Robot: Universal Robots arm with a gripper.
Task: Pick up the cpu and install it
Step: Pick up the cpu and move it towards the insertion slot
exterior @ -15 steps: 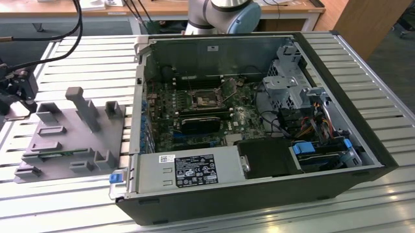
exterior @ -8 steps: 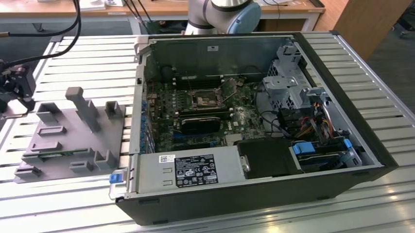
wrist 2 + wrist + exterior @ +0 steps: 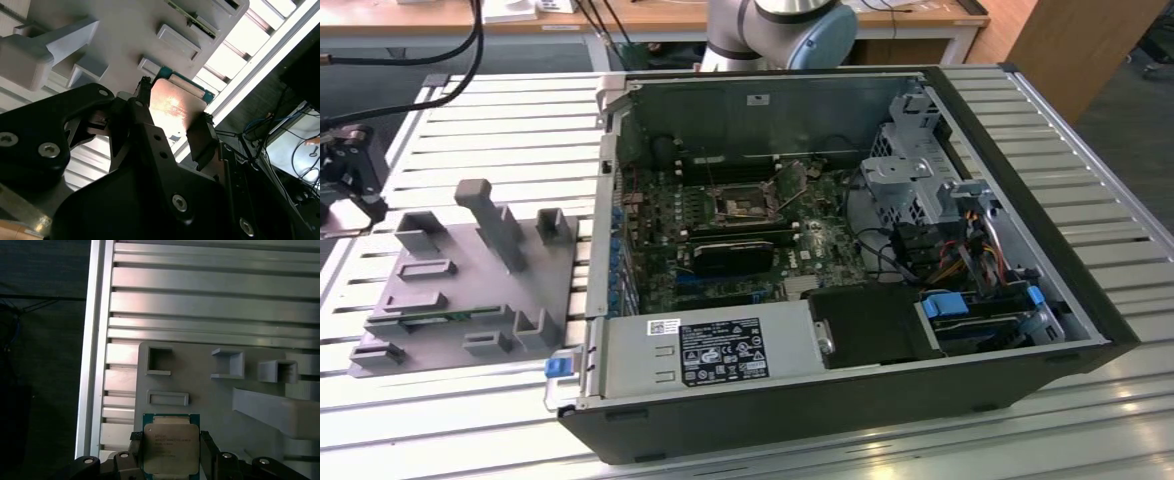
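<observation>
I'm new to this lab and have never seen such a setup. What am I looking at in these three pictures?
This is one robot arm with a gripper, working at a slatted metal table. The exterior view comes from a camera off the arm. It shows an open computer case lying on the table and, on that view's left, a grey plastic tray with upright posts. Both wrist views come from cameras riding on the arm, looking past the gripper. In them its two black fingers sit against opposite edges of a small square processor chip with a silver top, gripping it at the tray's edge.
</observation>
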